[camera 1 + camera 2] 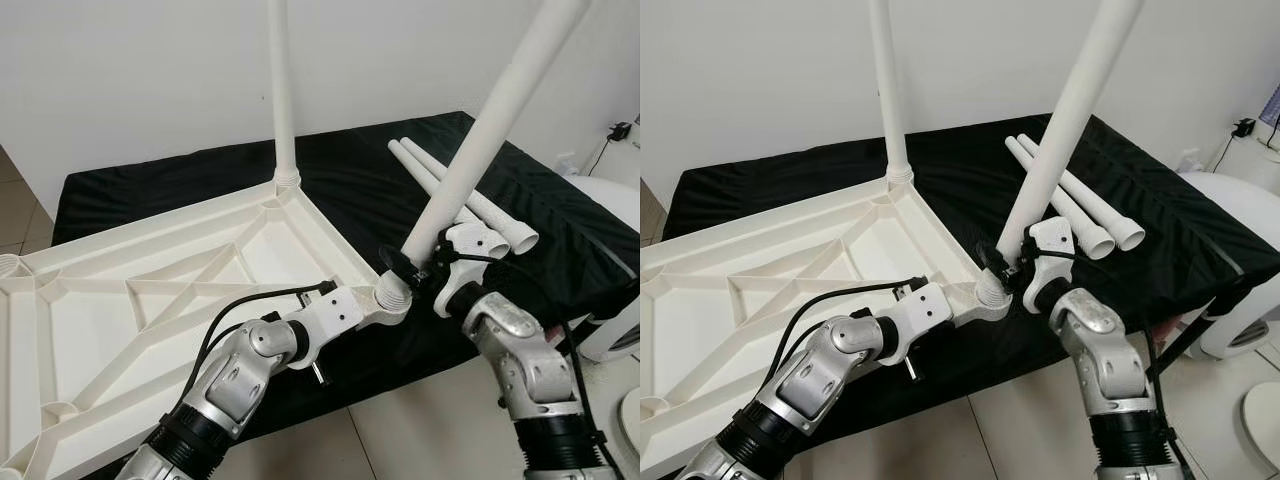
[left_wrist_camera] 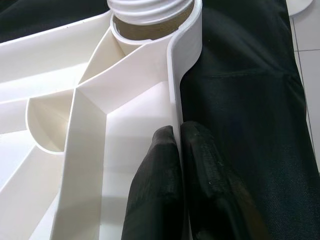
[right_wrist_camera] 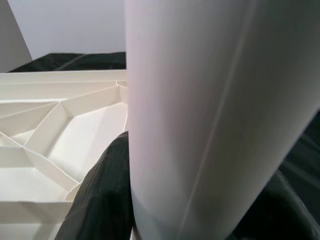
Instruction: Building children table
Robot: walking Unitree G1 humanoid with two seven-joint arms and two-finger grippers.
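Robot fitting a leg into an upturned white children's table.
Lower centre, the left tool (image 1: 372,308) pinches the tabletop (image 1: 150,300) rim beside the corner socket (image 1: 393,291), apparently steadying it; the right tool (image 1: 420,268) clamps the tilted leg (image 1: 480,140) there.

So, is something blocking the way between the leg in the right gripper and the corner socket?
Nothing visible. The right gripper holds the tilted leg with its lower end already at the corner socket; the left gripper pinches the tabletop rim beside it.
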